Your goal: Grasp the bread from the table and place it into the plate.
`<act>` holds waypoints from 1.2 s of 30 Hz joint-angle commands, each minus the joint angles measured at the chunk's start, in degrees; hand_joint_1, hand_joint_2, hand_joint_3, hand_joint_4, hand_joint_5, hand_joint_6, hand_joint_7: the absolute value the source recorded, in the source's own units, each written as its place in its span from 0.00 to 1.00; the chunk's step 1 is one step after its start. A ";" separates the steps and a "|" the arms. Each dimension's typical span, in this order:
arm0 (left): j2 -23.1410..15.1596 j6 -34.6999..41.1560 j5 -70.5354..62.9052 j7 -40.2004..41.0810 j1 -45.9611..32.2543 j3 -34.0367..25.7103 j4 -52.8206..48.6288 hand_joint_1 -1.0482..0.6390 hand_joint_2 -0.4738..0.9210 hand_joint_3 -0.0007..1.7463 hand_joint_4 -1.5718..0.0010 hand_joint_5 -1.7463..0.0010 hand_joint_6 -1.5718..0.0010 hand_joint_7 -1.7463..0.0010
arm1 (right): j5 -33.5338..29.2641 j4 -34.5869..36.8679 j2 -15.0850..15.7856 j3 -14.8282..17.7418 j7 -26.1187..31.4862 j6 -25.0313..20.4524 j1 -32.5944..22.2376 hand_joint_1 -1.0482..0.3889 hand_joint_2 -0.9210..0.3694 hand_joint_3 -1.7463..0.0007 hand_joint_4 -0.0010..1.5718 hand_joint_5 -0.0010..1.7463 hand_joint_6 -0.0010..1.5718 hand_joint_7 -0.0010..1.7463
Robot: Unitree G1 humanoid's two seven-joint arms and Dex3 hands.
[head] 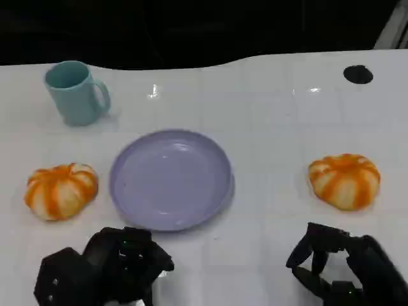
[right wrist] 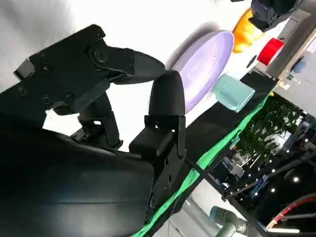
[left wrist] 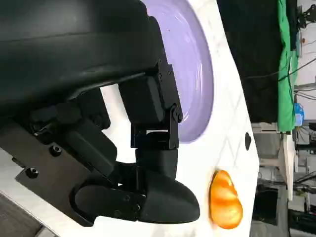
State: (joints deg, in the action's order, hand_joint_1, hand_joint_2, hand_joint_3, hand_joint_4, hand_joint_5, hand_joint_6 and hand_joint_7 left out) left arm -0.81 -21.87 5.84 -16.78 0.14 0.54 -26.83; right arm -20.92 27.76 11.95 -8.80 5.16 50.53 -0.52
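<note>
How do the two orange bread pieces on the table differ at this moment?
The left bread lies close beside the plate, near the left robot hand; the right bread lies well apart from the plate, beyond the right robot hand. The left bread sits below the mug; the right bread has none nearby. Both are round, orange-and-white striped, and untouched.

No text, label, brand, number or sign can be read on anything here.
</note>
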 commanded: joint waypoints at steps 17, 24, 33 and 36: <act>-0.95 0.36 -0.17 -0.28 -0.63 -0.16 0.36 0.00 0.74 0.37 0.00 0.33 0.07 0.63 | 0.55 -0.15 0.44 0.32 0.27 0.10 -0.11 0.47 0.23 0.57 0.45 0.97 0.46 0.70; -0.87 0.83 0.27 -0.54 -0.62 -0.31 0.44 0.00 0.74 0.37 0.00 0.33 0.07 0.63 | 0.82 -0.73 0.43 0.27 -0.09 -0.37 -0.35 0.48 0.24 0.57 0.45 0.97 0.46 0.70; -0.97 0.28 -0.02 -0.38 -0.47 -0.34 0.01 0.00 0.74 0.37 0.00 0.33 0.07 0.63 | -0.95 -1.00 0.09 0.89 2.49 0.82 -0.21 0.49 0.22 0.58 0.47 0.82 0.52 0.48; -1.05 0.08 0.07 -0.59 -0.39 -0.39 -0.14 0.00 0.75 0.37 0.00 0.33 0.07 0.63 | -2.57 -1.33 0.28 1.36 4.65 1.75 0.10 0.49 0.20 0.60 0.45 0.79 0.52 0.43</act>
State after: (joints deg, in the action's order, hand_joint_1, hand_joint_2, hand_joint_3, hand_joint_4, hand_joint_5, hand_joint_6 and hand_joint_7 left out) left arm -0.82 -21.38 5.79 -16.77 0.11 0.56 -26.49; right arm -22.38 27.65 11.63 -8.36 7.89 50.88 -0.53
